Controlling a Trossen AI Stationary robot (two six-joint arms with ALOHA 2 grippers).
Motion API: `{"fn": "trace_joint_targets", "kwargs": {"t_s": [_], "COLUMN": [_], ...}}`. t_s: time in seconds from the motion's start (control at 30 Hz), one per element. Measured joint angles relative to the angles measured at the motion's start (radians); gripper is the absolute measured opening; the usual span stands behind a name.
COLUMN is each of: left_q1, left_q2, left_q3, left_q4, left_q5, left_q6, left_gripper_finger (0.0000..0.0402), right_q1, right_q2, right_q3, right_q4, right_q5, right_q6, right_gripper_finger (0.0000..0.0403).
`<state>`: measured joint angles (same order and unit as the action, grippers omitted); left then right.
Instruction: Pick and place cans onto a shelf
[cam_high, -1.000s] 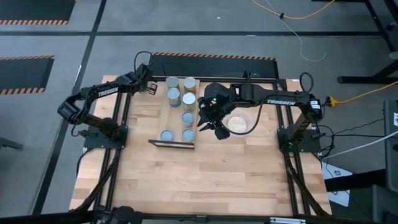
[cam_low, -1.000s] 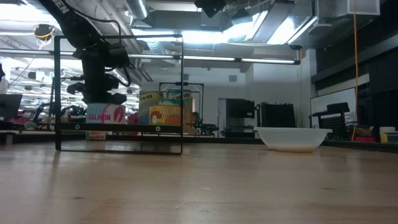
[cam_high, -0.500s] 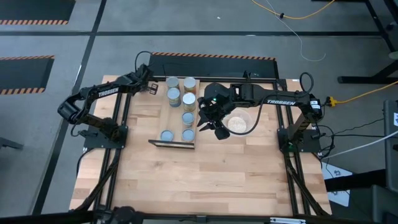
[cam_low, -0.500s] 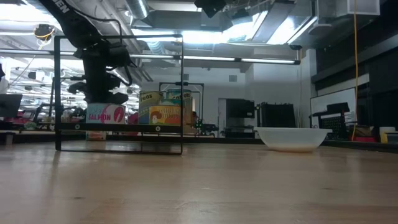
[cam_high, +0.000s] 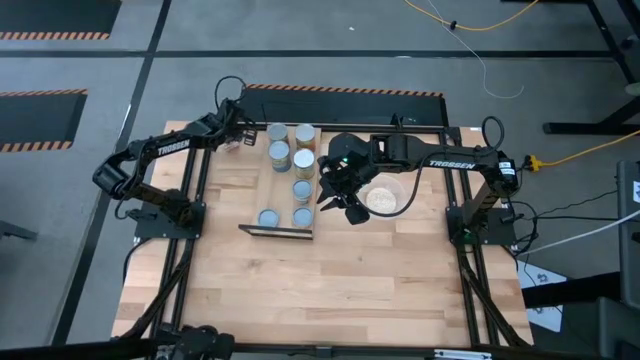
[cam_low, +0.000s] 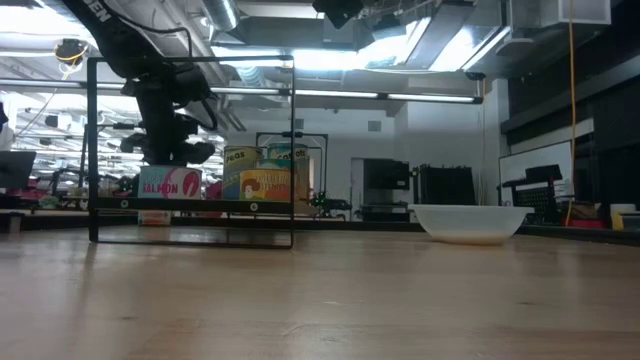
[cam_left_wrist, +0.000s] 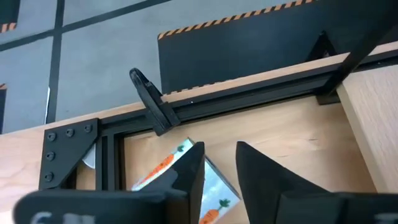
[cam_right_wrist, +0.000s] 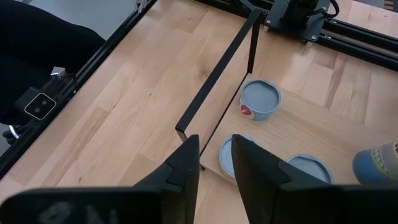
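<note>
Several cans (cam_high: 301, 190) stand upright on the shelf (cam_high: 250, 229), a wooden board in a thin black frame at the table's middle back. One more can (cam_left_wrist: 163, 171), with a carrot-printed label, lies on the table left of the shelf by the far left corner. My left gripper (cam_left_wrist: 219, 171) hovers just over that can, open, with the can showing past its fingertips. My right gripper (cam_right_wrist: 214, 165) hangs open and high over the shelf's right edge (cam_high: 345, 205), with nothing between its fingers.
A clear bowl (cam_high: 383, 198) with beige contents stands right of the shelf, under the right arm. The table's black frame rail (cam_left_wrist: 249, 93) runs just beyond the carrot can. The near half of the wooden table (cam_high: 320, 290) lies bare.
My left gripper has tipped up a little over the far left corner. In the low view its lower end now stands wider, the fingers spread apart. The right arm and the cans on the shelf have kept still.
</note>
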<state>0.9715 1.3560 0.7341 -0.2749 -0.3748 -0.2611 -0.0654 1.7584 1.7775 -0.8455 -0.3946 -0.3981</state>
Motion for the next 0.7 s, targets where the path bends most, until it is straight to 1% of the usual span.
{"fn": "trace_joint_targets", "kwargs": {"t_s": [0.13,0.3,0.43,0.7], "left_q1": [0.004,0.004,0.003,0.003], "left_q2": [0.000,0.000,0.000,0.000], "left_q3": [0.000,0.000,0.000,0.000], "left_q4": [0.000,0.000,-0.004,-0.125], "left_q5": [-0.001,-0.035,-0.035,-0.028], "left_q6": [-0.001,-0.034,-0.051,-0.051], "left_gripper_finger": [0.0096,0.0095,0.0094,0.0094], "right_q1": [0.000,0.000,0.000,0.000], "right_q2": [0.000,0.000,0.000,0.000], "right_q3": [0.000,0.000,0.000,0.000], "right_q4": [0.000,0.000,0.000,0.000], "right_q5": [0.000,0.000,0.000,0.000], "right_q6": [0.000,0.000,0.000,0.000], "right_gripper_finger": [0.0099,0.0099,0.0099,0.0099]}}
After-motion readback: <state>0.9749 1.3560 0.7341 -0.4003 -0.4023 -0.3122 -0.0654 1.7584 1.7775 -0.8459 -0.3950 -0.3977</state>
